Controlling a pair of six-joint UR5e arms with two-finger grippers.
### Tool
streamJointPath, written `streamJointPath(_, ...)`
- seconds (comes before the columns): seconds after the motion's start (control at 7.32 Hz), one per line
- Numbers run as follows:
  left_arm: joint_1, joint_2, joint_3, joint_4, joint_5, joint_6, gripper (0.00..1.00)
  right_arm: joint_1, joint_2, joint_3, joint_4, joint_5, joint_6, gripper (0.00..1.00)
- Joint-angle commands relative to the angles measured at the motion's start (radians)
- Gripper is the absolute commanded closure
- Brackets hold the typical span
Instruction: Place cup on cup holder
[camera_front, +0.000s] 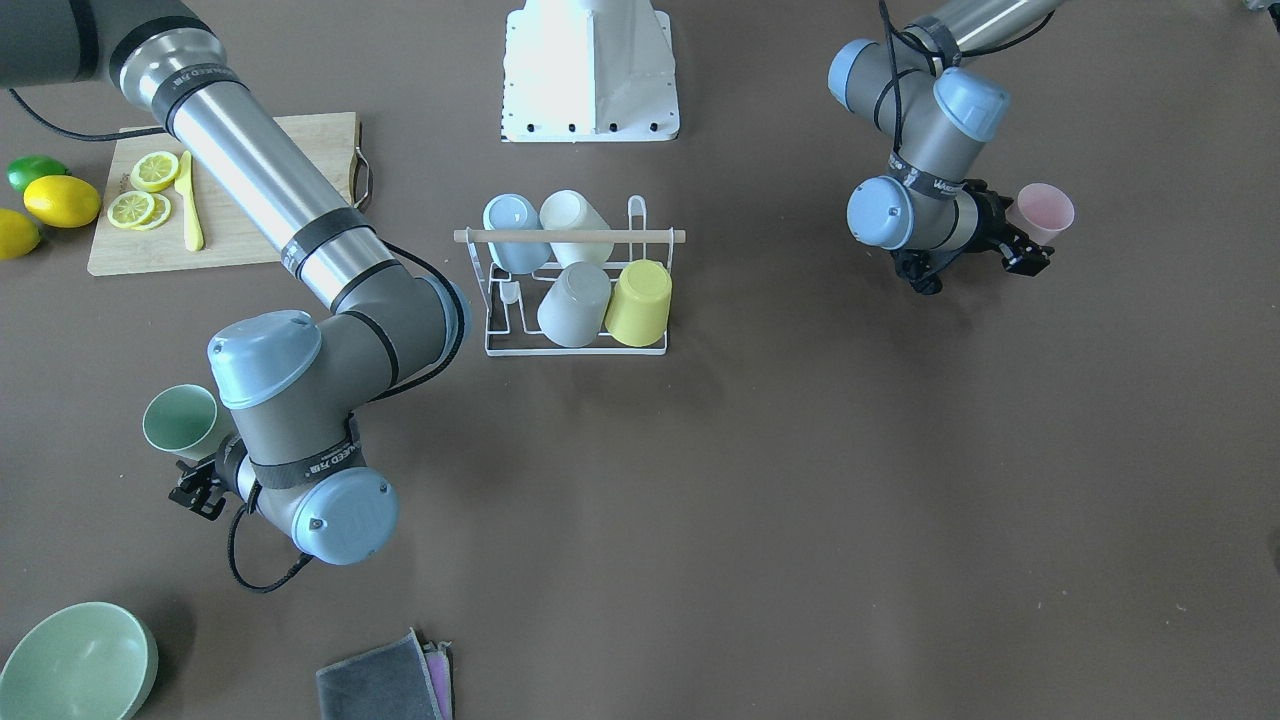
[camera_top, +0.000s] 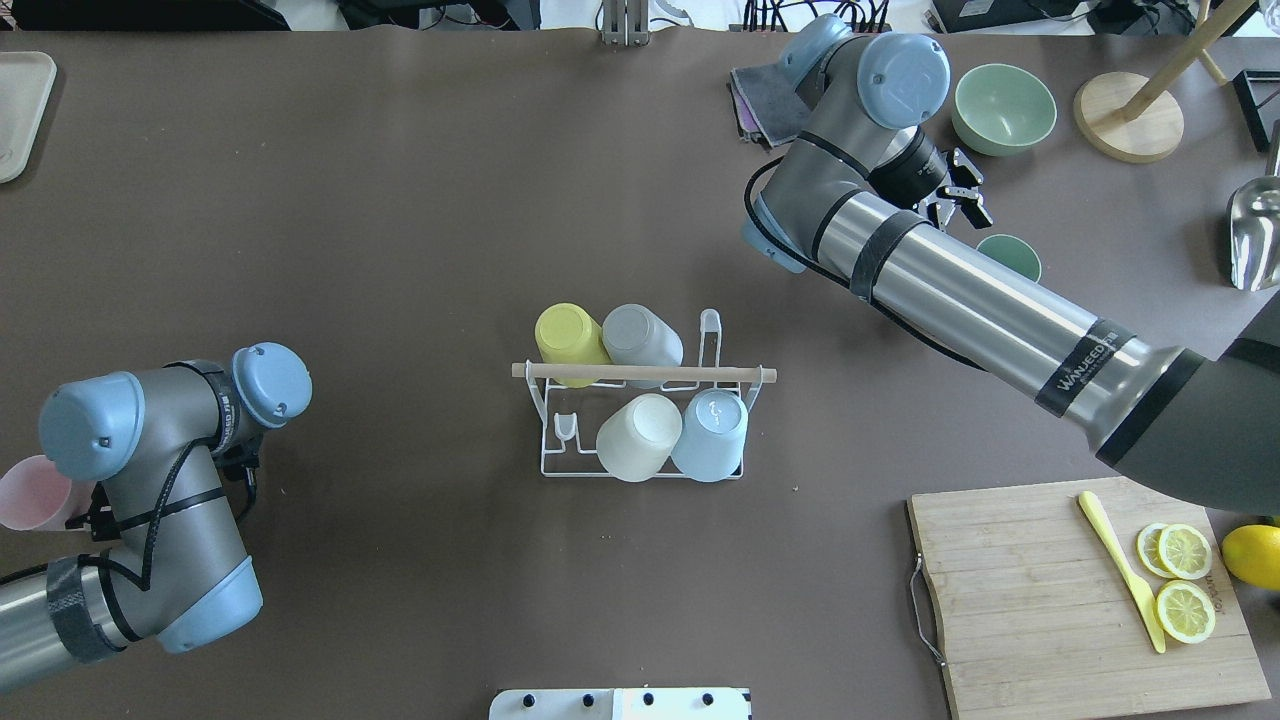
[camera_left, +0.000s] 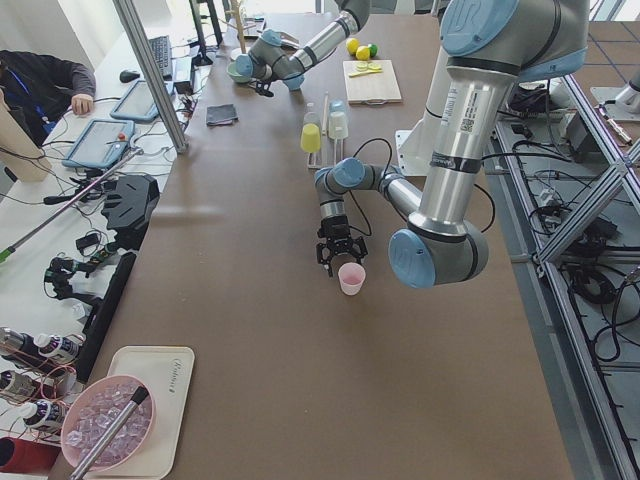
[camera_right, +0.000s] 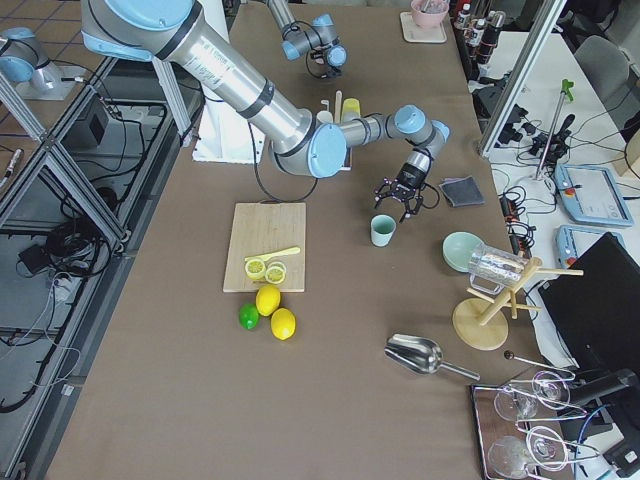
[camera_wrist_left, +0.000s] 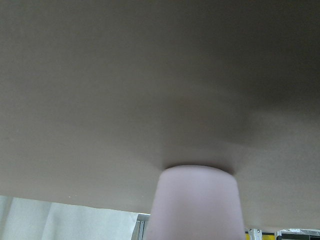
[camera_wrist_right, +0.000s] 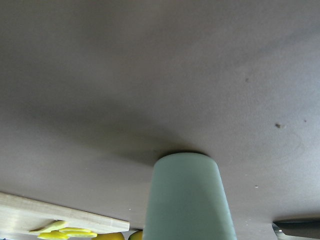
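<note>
The white wire cup holder (camera_front: 500, 345) with a wooden rod (camera_front: 570, 237) stands mid-table, also in the overhead view (camera_top: 548, 465). It carries a yellow (camera_front: 640, 300), a grey (camera_front: 574, 304), a cream (camera_front: 575, 222) and a blue cup (camera_front: 512, 232). A pink cup (camera_front: 1045, 210) stands upright on the table beside my left gripper (camera_front: 1022, 255), which is open and empty. A green cup (camera_front: 180, 420) stands upright beside my right gripper (camera_top: 968, 195), also open and empty. Each wrist view shows its cup close ahead: the pink one (camera_wrist_left: 197, 205) and the green one (camera_wrist_right: 186, 197).
A wooden cutting board (camera_front: 250, 230) holds lemon slices and a yellow knife (camera_front: 190, 205). Lemons (camera_front: 62, 200) and a lime lie beside it. A green bowl (camera_top: 1003, 108), folded cloths (camera_top: 765, 100), a wooden stand (camera_top: 1130, 115) and a metal scoop (camera_top: 1255, 230) are near the right arm.
</note>
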Motion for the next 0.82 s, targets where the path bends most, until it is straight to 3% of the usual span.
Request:
streamJointPath(0.0, 0.01, 0.014, -0.006, -0.009, 0.0, -0.011, 0.02, -0.018, 0.0, -0.024, -0.005, -0.019, -0.001, 0.02)
streamJointPath(0.68, 0.012, 0.066, -0.018, -0.052, -0.004, -0.012, 0.02, -0.041, -0.013, -0.033, -0.005, -0.101, -0.002, 0.01)
